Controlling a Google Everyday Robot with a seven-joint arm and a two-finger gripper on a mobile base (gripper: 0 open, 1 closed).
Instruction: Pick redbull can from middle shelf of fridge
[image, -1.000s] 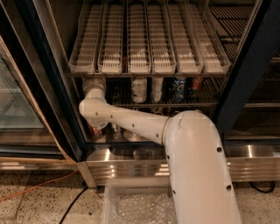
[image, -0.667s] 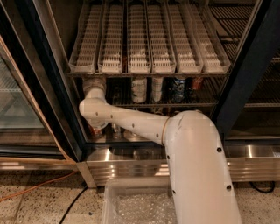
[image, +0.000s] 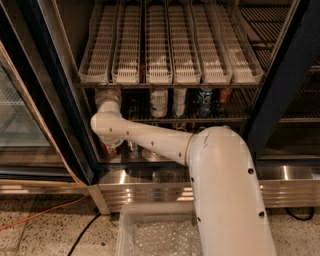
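Speckled terrazzo floor (image: 35, 242) lies near, dimly and warmly lit. An orange cable (image: 50, 212) crosses it at left, a black cable (image: 300, 216) at right.

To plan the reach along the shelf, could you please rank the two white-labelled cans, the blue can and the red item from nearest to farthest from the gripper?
The gripper is at the left end of the middle shelf.
1. left white-labelled can, just to its right
2. right white-labelled can, centre
3. blue can, right of centre
4. red item, far right
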